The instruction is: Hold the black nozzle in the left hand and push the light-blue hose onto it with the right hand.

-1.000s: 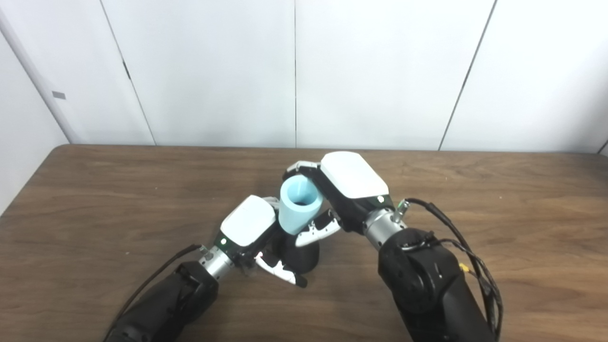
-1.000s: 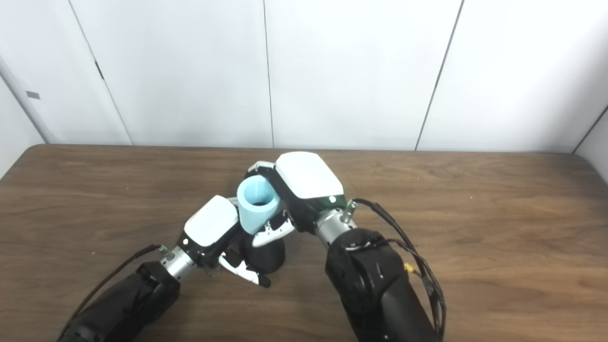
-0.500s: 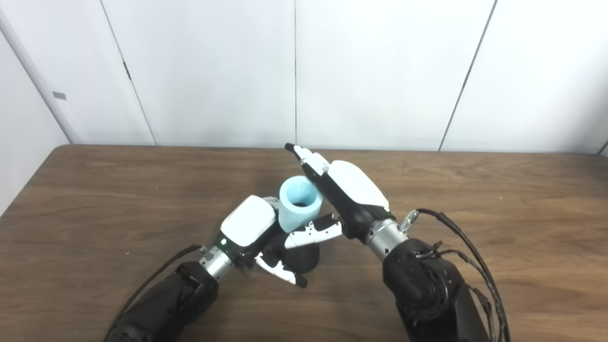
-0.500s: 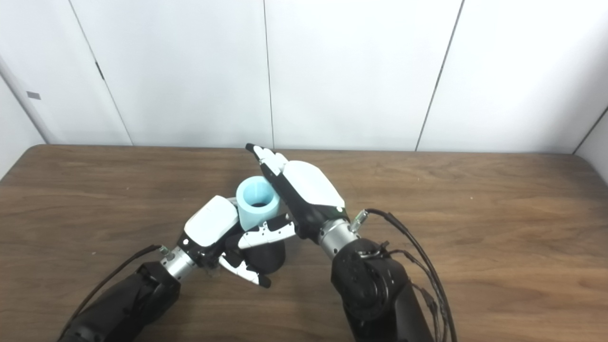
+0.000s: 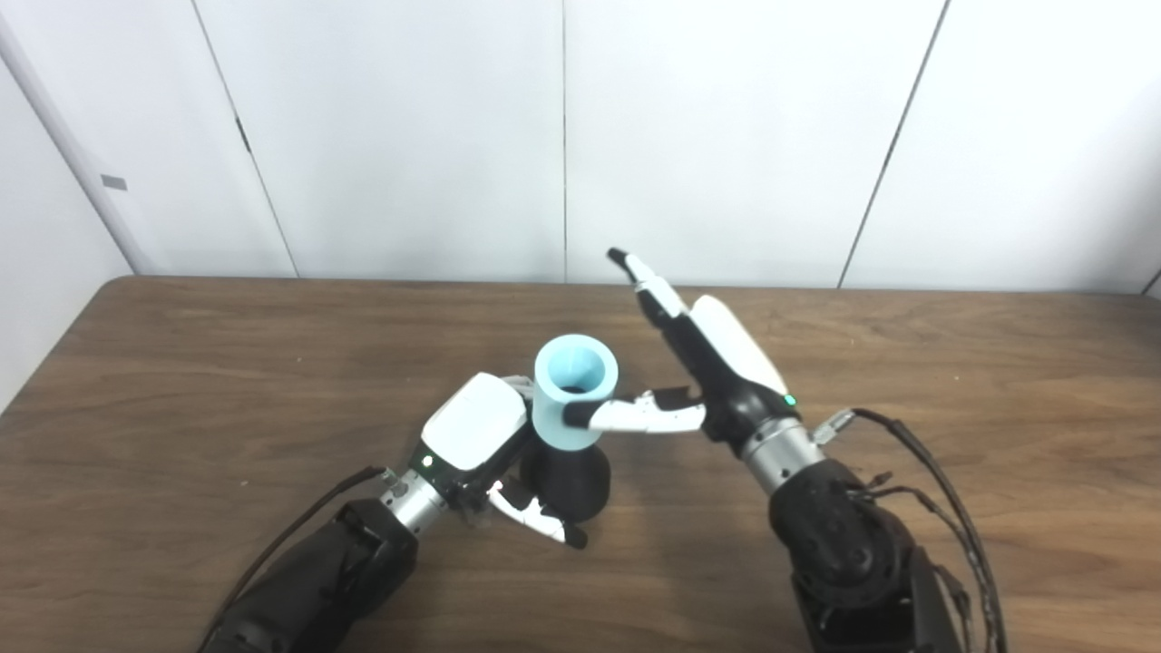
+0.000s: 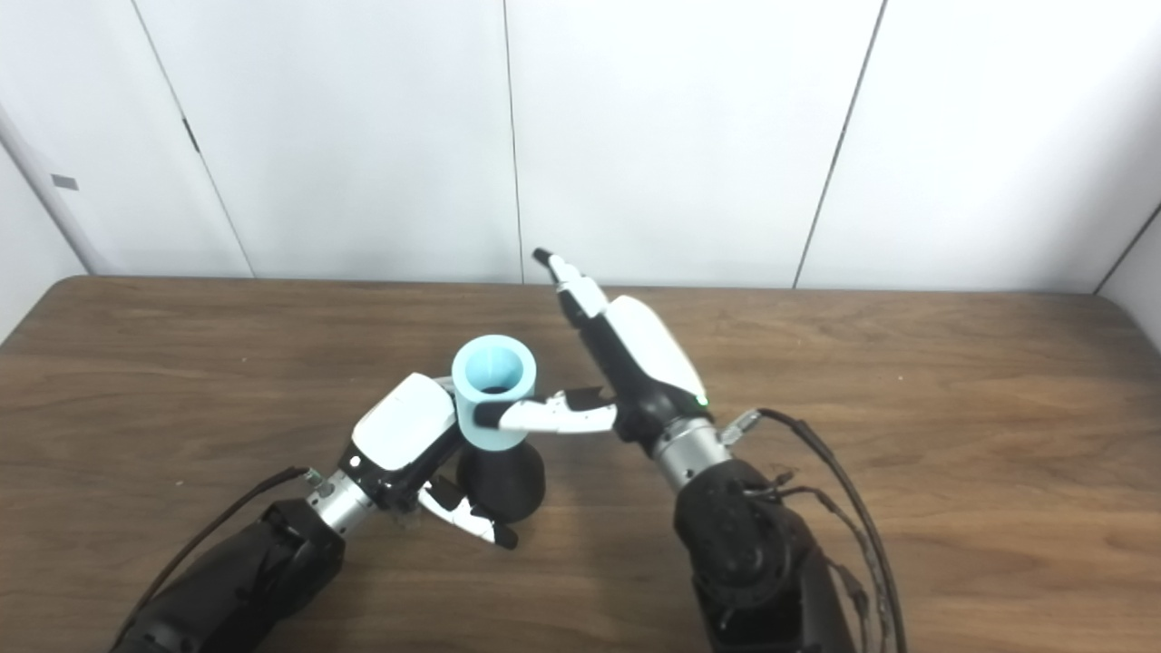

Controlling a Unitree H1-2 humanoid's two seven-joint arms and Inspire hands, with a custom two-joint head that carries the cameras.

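In the left eye view, the left hand (image 5: pixel 476 433) is wrapped around the black nozzle (image 5: pixel 567 481), which stands on the wooden table (image 5: pixel 181 381) with the light-blue hose (image 5: pixel 573 392) seated upright on its top. The right hand (image 5: pixel 717 372) is spread beside the hose, fingers (image 5: pixel 646 279) stretched out straight and holding nothing, thumb tip just at the hose's wall. In the right eye view, the left hand (image 6: pixel 404 435) grips the nozzle (image 6: pixel 501 482) under the hose (image 6: pixel 492 392); the right hand (image 6: pixel 635 367) shows its fingers apart, the thumb reaching to the hose.
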